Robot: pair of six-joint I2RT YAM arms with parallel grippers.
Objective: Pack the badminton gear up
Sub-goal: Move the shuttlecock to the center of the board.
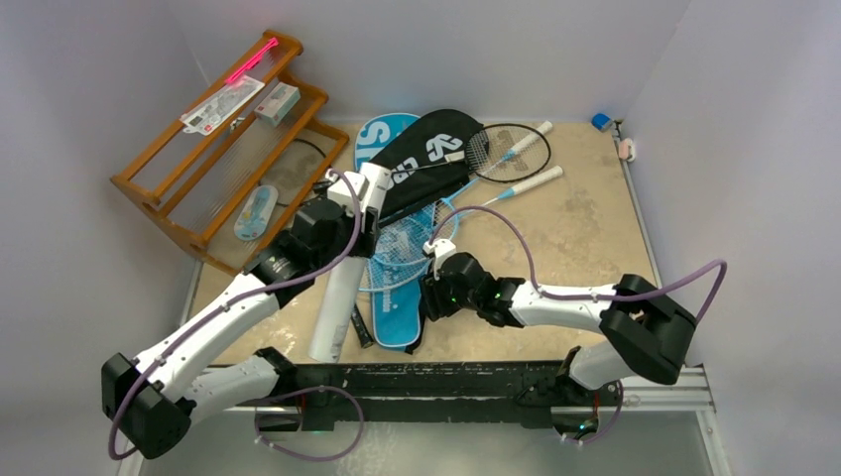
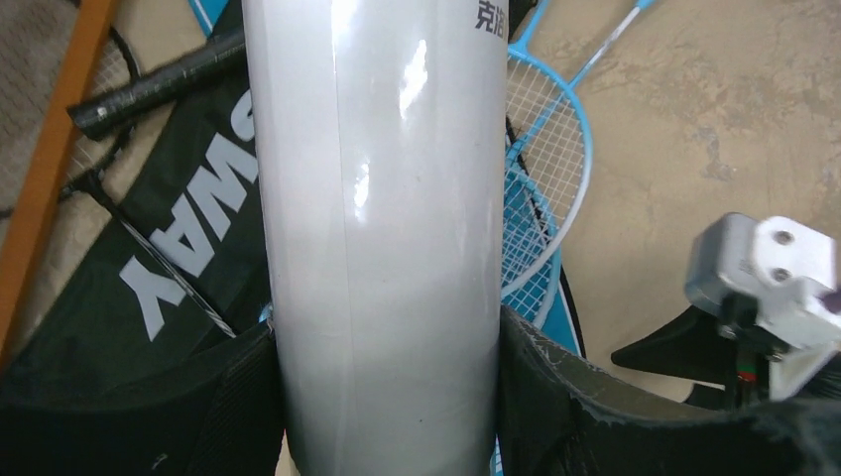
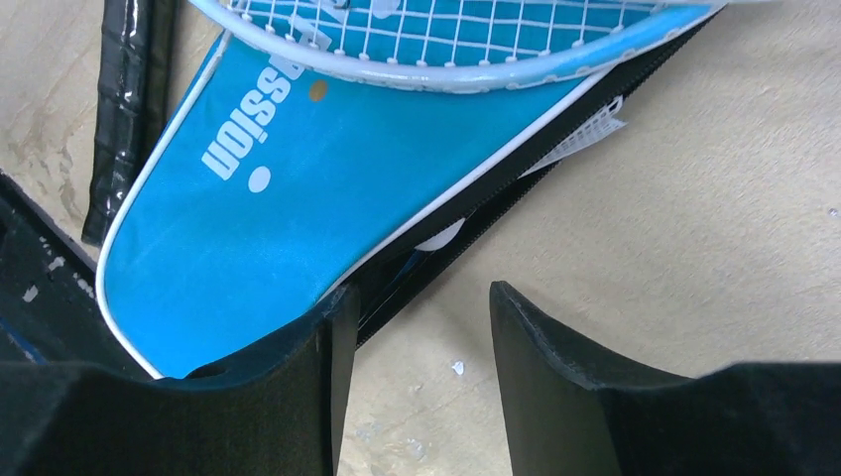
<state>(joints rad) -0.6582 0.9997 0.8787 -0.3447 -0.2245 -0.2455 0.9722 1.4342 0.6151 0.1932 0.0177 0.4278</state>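
My left gripper (image 1: 347, 243) is shut on the long white tube (image 1: 332, 307), with its black fingers (image 2: 233, 397) pressing both sides of the tube (image 2: 382, 248). The tube lies over the black "CROSSWAY" cover (image 1: 426, 159) and the light-blue racket (image 1: 407, 248). My right gripper (image 1: 428, 302) is open and low over the table, its left finger at the zipper edge of the blue cover (image 3: 248, 228), nothing between the jaws (image 3: 417, 307). A black racket (image 1: 501, 149) lies at the back. A black handle (image 3: 124, 99) lies beside the blue cover. A white shuttlecock partly shows in the blue cover's open zipper.
A wooden rack (image 1: 198, 159) stands at the back left, carrying packaged items with a pink stick (image 1: 248, 64) and a small box (image 1: 276, 102). Small blue (image 1: 602, 121) and pink (image 1: 626, 149) objects sit in the far right corner. Walls close in on three sides.
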